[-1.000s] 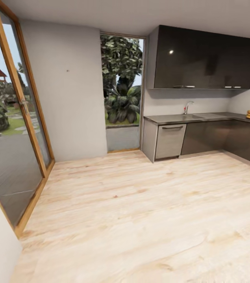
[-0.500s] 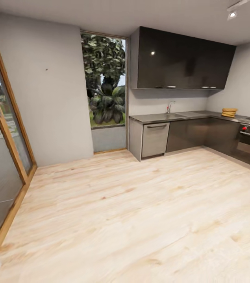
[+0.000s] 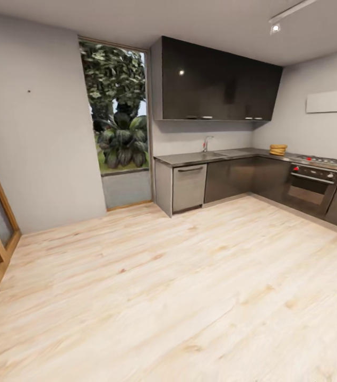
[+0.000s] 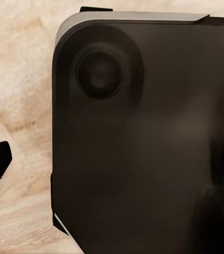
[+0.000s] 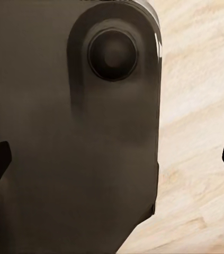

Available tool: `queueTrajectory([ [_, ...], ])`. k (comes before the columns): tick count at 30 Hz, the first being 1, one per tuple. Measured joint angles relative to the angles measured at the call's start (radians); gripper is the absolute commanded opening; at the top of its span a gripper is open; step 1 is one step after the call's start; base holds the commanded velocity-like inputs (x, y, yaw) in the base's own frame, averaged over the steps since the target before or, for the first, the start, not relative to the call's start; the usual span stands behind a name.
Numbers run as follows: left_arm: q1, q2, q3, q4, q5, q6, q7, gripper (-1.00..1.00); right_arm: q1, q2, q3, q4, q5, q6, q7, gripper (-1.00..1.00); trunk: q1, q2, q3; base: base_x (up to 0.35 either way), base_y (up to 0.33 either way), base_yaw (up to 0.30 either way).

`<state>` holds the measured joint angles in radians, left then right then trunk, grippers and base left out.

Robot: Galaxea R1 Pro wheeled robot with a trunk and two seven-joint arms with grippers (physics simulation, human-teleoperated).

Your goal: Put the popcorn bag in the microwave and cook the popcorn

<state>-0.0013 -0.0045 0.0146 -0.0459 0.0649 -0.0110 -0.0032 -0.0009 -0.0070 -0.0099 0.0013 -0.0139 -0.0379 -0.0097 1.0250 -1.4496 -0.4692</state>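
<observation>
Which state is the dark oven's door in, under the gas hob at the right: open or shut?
Shut. The oven door sits flush with the cabinet fronts beside it, its steel handle across the top, with no gap or hanging panel.

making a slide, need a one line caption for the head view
Robot's view across a wood floor toward an L-shaped kitchen: dark cabinets, countertop, oven.

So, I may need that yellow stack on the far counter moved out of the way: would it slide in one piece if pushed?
The yellow stack looks like loose flat rounds, so a push may shear the top ones off. It looks low and wide, so tipping seems unlikely. The counter looks glossy, so it would probably slide easily. It is too small to judge weight.
</observation>
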Motion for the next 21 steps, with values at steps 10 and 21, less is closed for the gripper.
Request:
queueTrajectory([
  [10, 0.000, 0.000, 0.000, 0.000, 0.000, 0.001, 0.000, 1.00, 0.000, 0.000, 0.000, 0.000, 0.000, 0.000, 0.000, 1.00, 0.000, 0.000, 0.000, 0.000, 0.000, -0.257],
  [21, 0.000, 0.000, 0.000, 0.001, 0.000, 0.001, 0.000, 1.00, 0.000, 0.001, 0.000, 0.000, 0.000, 0.000, 0.000, 1.00, 0.000, 0.000, 0.000, 0.000, 0.000, -0.276],
])
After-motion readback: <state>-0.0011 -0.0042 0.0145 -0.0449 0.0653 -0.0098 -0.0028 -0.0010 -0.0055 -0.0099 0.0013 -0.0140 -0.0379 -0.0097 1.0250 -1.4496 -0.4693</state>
